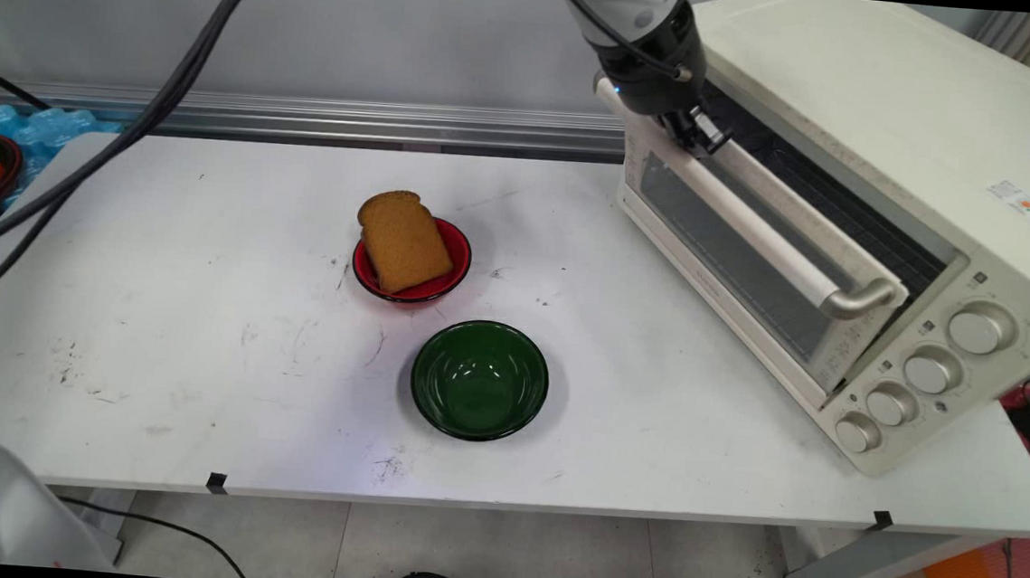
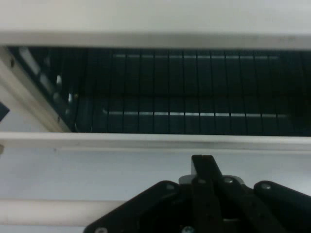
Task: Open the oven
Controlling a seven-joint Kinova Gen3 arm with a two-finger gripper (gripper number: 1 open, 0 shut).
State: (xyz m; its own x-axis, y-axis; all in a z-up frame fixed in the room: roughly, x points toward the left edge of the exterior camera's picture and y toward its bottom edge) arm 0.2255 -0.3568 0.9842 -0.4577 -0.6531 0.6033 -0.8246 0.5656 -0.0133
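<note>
**Gripper at the oven door**

The gripper (image 1: 700, 130) sits at the top edge of the ajar oven door (image 1: 735, 259), fingers pressed together, above the handle (image 1: 755, 224). Bread (image 1: 402, 240) lies in a red bowl (image 1: 453, 271); a green bowl (image 1: 480, 380) stands near it.

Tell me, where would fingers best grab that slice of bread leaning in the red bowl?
Probably the bread by its rounded upper end, which juts past the red bowl's far-left rim. Coming from above, the fingers would pinch its two flat faces there. Its lower end rests inside the bowl, so the rim would hinder a grip there.
</note>
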